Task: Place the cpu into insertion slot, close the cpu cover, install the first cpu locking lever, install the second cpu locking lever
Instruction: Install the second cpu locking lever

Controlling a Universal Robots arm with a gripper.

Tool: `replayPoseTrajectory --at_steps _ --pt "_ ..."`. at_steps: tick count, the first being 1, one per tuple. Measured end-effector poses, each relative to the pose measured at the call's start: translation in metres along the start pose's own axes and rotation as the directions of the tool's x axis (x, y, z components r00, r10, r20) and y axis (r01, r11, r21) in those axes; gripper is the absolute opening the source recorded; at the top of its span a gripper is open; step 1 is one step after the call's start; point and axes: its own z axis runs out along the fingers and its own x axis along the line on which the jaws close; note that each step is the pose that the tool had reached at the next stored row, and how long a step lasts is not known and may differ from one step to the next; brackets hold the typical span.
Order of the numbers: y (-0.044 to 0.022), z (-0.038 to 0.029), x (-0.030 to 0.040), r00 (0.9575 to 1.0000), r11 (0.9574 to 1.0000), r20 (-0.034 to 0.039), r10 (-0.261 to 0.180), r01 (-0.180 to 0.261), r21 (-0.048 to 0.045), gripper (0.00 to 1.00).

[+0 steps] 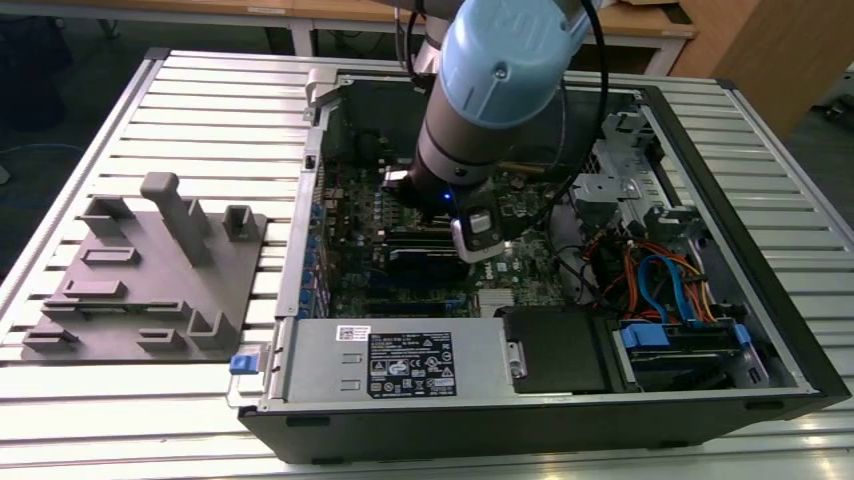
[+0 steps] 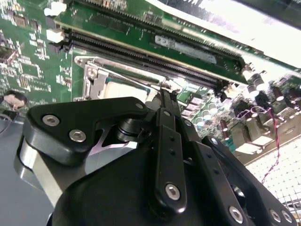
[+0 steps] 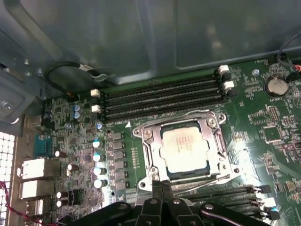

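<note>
**CPU seated, cover down, my tips at the socket edge**

Exterior view, from its left to its right: grey fixture tray (image 1: 147, 270) on the bench, then the open PC case (image 1: 534, 400). My arm (image 1: 494, 90) reaches down over the board mid-case, w/ orange and blue cables (image 1: 661, 280) beyond it.

The cpu (image 3: 185, 145) lies flat in the insertion slot (image 3: 158, 147), silver top showing through the window of the cpu cover (image 3: 217, 146), which lies down over it. My gripper (image 3: 160, 184) sits at the socket's edge, tips pinched together. Can't tell whether a lever wire is caught between them.

Handling, my guess:
- Chip is light, rigid and slick-topped w/ a fragile underside, so edges only.
- Cover is thin stiff sheet, best pushed at its free end.
- Levers look like springy wire, so take them by the hooked end.

The first wrist view gives the whole socket and the memory slots (image 3: 162, 99). The second wrist view has my gripper (image 2: 167, 96) blocking most of the socket but shows how close the tips are to the frame. The exterior view hides the socket behind my arm.
</note>
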Motion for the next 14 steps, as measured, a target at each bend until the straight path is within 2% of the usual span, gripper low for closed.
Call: replayPoseTrajectory --at_steps 1,2,10,14 --pt "-0.0002 0.0001 0.0000 1.0000 0.9999 -0.0020 -0.001 0.001 -0.0104 0.10" --pt "-0.0004 0.0001 0.0000 1.0000 0.9999 -0.0027 -0.001 0.001 -0.0141 0.10" --pt "-0.0005 -0.0006 0.0000 1.0000 0.9999 -0.0031 -0.001 0.001 -0.0153 0.10" --pt "0.0027 -0.0091 0.0012 1.0000 0.9999 -0.0031 -0.001 0.001 -0.0153 0.10"
